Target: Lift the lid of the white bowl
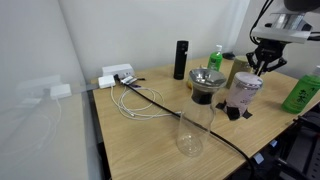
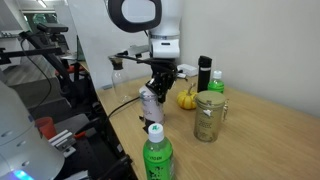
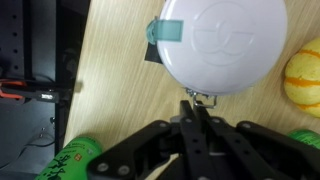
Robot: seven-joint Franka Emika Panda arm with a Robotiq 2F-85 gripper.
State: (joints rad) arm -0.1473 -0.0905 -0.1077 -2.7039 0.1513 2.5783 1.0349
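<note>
The white bowl [image 1: 243, 96] is a tall pale container on a black base and stands on the wooden table; it also shows in an exterior view [image 2: 149, 104]. Its round whitish lid [image 3: 222, 40] sits on top and carries a teal tab and a small wire loop [image 3: 203, 97] at its rim. The lid also shows in an exterior view [image 1: 248, 80]. My gripper [image 3: 195, 100] hangs just above the lid's edge. Its fingers are pressed together on the wire loop. The gripper is seen in both exterior views [image 1: 262, 66] [image 2: 158, 84].
A clear glass carafe with a dark collar and a metallic top [image 1: 205, 82] stands beside the bowl. Green bottles [image 1: 302, 92] [image 2: 155, 155], a yellow gourd [image 2: 187, 97], a glass jar [image 2: 208, 117], a black cylinder [image 1: 180, 60] and cables [image 1: 140, 100] are nearby.
</note>
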